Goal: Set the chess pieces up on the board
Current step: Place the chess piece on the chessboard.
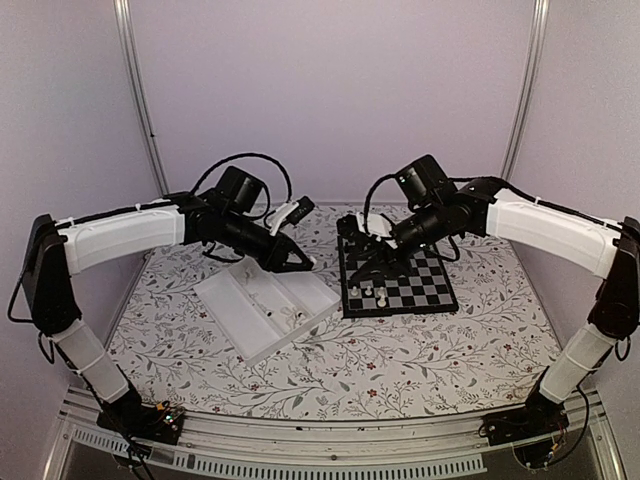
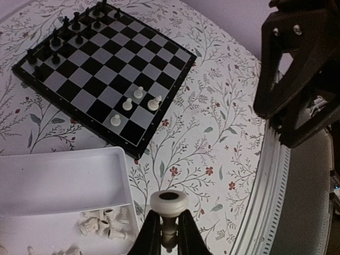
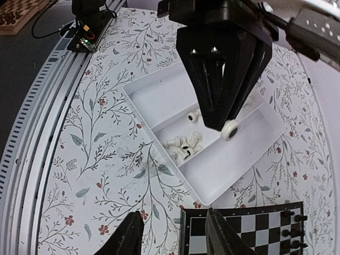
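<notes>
Over the white plastic tray (image 2: 64, 170), the left pincer (image 2: 169, 236) pinches one tiny white chess piece (image 2: 169, 204) (tightly); the right pincer (image 3: 172, 236) gapes empty.

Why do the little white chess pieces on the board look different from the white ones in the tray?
The white pieces on the board stand upright; the white pieces in the tray mostly lie tipped over. The ones on the board each have their own square, apart from each other; the ones in the tray are huddled in a pile. Both are tiny and white.
</notes>
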